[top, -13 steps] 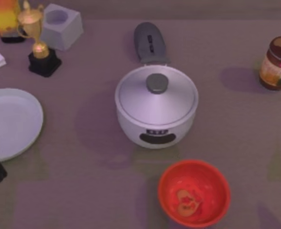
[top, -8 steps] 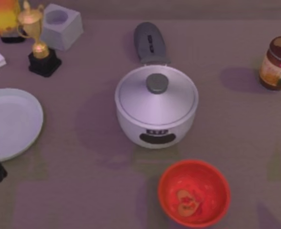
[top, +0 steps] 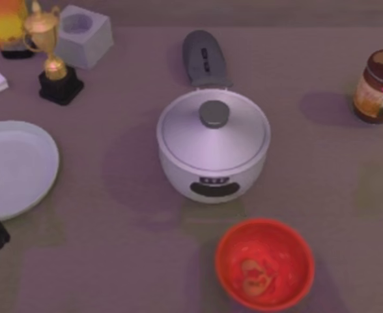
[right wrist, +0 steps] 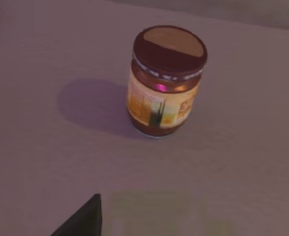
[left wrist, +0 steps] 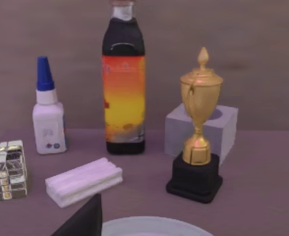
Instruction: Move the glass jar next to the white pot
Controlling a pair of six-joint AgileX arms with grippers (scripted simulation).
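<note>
Table (top: 113,261): white pot (top: 212,145), glass jar (top: 378,86), red bowl (top: 264,263), plate (top: 12,166).

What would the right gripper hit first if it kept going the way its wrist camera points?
Most likely the glass jar: it stands upright and alone on the table, near the middle of the right wrist view with nothing before it. Depth is hard to judge, and only one dark finger tip shows.

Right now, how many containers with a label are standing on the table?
3: the glass jar at the right edge, far from the white pot, a tall bottle at the far left corner, and a small glue bottle left of it. Others may be hidden.
</note>
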